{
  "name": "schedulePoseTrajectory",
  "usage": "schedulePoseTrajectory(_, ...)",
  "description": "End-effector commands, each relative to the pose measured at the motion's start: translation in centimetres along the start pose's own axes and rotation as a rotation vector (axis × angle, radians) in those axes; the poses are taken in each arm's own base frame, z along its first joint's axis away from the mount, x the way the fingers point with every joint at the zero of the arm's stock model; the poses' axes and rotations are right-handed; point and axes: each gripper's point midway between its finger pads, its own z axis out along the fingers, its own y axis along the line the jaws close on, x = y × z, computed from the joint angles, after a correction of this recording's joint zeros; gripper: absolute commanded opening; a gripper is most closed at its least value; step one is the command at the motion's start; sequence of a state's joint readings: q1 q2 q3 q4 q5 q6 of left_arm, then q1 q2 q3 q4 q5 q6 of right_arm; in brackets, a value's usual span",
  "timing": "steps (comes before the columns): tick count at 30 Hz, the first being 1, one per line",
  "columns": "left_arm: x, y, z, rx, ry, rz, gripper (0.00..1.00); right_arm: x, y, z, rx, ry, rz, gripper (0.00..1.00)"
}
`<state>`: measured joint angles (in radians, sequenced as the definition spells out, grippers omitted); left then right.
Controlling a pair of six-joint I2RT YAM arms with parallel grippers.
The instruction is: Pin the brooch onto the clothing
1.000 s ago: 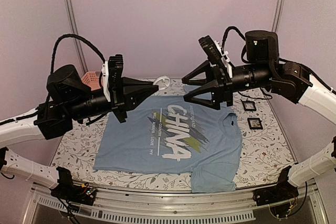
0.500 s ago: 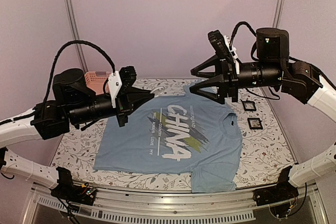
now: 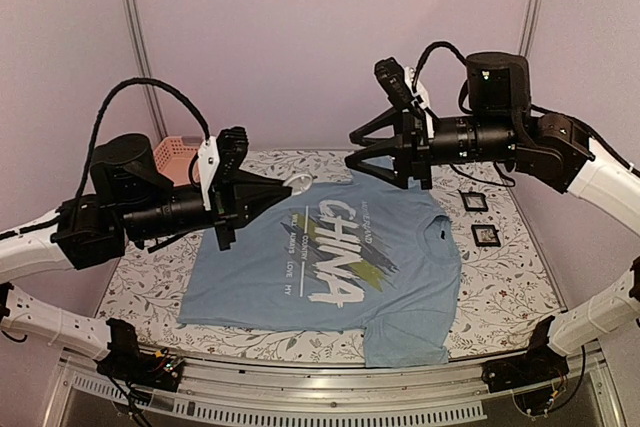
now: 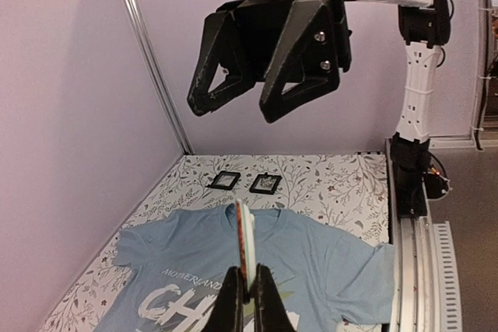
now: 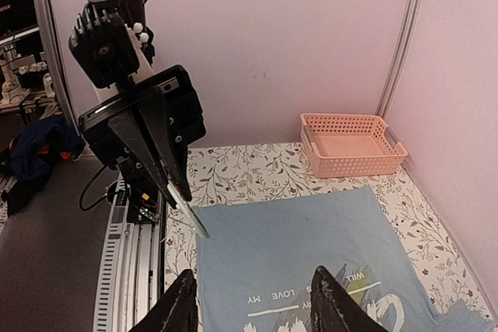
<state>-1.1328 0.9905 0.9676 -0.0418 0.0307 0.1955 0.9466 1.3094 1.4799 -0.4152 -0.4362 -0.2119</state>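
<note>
Your left gripper pinches the thin round brooch edge-on; right gripper gapes empty above light blue "CHINA" T-shirt

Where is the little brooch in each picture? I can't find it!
Top external: the brooch is a pale ring at the tip of the left gripper, near the picture's middle.
Left wrist: bottom centre, seen edge-on, pinched between the fingers.
Right wrist: a thin slanted sliver, left of centre.
Shared landmark: the blue T-shirt lies under it in every view.
</note>
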Motion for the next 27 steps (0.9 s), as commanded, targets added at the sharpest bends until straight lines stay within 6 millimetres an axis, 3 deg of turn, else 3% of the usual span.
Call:
schedulePoseTrajectory(1,-0.6,-1.8,-0.2,0.085,-0.023,-0.036,0.00,-1.5,-0.1,0.7,-0.026,-0.044,-0.013,0.46)
schedulePoseTrajectory(5,-1.0,-2.4,1.2,0.120,-0.013,-0.029,0.00,-1.2,0.9,1.3,-0.096,-0.044,-0.025,0.40)
schedulePoseTrajectory(13,-2.7,-2.9,2.8,0.160,0.007,-0.060,0.00,-0.2,4.7,-0.6,-0.273,-0.062,-0.049,0.34)
schedulePoseTrajectory(19,-2.4,-3.5,2.8,0.182,0.009,-0.060,0.00,0.4,4.7,-1.9,-0.223,-0.051,-0.050,0.29)
schedulePoseTrajectory(27,-2.8,-4.4,3.1,0.234,-0.043,-0.001,0.00,1.0,4.7,-1.2,-0.241,-0.041,-0.042,0.25)
